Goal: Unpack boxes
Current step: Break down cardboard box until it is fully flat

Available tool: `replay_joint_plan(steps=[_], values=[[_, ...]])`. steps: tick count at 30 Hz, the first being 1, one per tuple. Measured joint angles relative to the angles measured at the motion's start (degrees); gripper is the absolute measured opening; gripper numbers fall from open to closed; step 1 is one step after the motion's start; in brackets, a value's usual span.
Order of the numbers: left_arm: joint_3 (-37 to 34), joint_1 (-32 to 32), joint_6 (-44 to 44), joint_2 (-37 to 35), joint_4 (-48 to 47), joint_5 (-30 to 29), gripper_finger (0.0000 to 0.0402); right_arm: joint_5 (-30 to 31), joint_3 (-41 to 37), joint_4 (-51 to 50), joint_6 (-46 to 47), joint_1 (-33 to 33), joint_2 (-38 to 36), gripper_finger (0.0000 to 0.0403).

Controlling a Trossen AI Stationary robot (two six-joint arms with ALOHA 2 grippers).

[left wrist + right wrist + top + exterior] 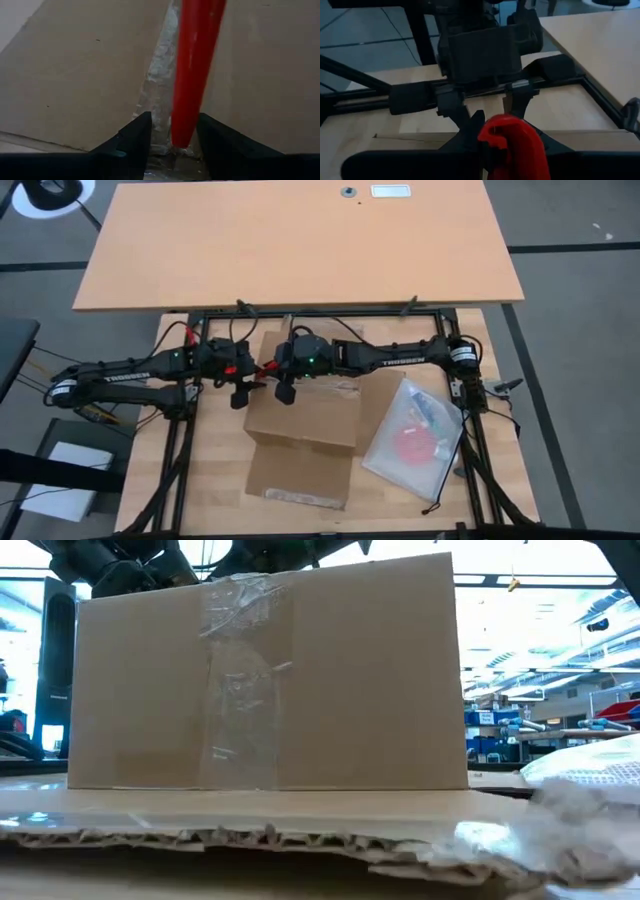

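The brown carton [300, 415] stands mid-table, its near wall [270, 680] crossed by a clear tape strip. One flap [298, 472] lies flat on the table toward the near edge. A long red tool [192, 65] hangs over the carton's far part. My right gripper [510, 150] comes from the right and is shut on it. My left gripper [172, 135] comes from the left and is open. Its fingers stand on either side of the tool's narrow end, above the carton's tape seam [157, 85]. My right gripper holds the red tool by its thick rounded end [507, 132], pinched between the two fingers. The fingers reach in from the table's right, slanting a little down. The tool is lifted, and its narrow end points toward the carton. My left gripper has the tool's narrow end [181, 140] between its fingers; I cannot tell whether they touch it.
A clear plastic bag [415, 435] with something pink inside lies on the table right of the carton, and shows at the right in the low view [590, 800]. A black frame rail [330, 313] runs behind the arms. A bigger wooden table [300, 240] stands beyond it.
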Motion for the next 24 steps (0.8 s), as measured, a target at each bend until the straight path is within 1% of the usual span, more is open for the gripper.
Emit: replay_joint_plan(steps=[2,9,14,19,20,21,24], values=[[0.0,0.0,0.0,0.0,-0.1,0.0,0.0172,0.2,0.0,-0.7,-0.6,0.0,0.0,0.0059],[0.1,0.0,-0.2,0.1,0.5,0.7,0.0172,-0.2,0.4,-8.0,-4.2,0.5,-0.6,0.0059],[-0.2,-0.1,0.5,0.0,-1.6,-1.2,0.0172,-0.3,0.3,-8.1,-5.9,0.8,-0.7,0.0059],[-1.1,-0.1,0.6,0.0,-0.3,-0.8,0.0172,-0.3,0.0,-10.4,-6.2,0.8,-2.2,0.0059],[-1.1,-0.1,0.6,0.0,-0.2,-0.9,0.0172,-0.2,0.0,-11.6,-5.8,0.8,-2.8,0.0059],[-1.2,-0.1,0.5,-0.1,-0.8,-1.2,0.0172,0.0,-0.4,-16.2,-5.4,0.8,-3.8,0.0059],[-1.3,-0.1,0.3,-0.1,-0.4,-1.5,0.0172,1.5,0.2,-22.0,-3.7,0.8,-5.3,0.0059]])
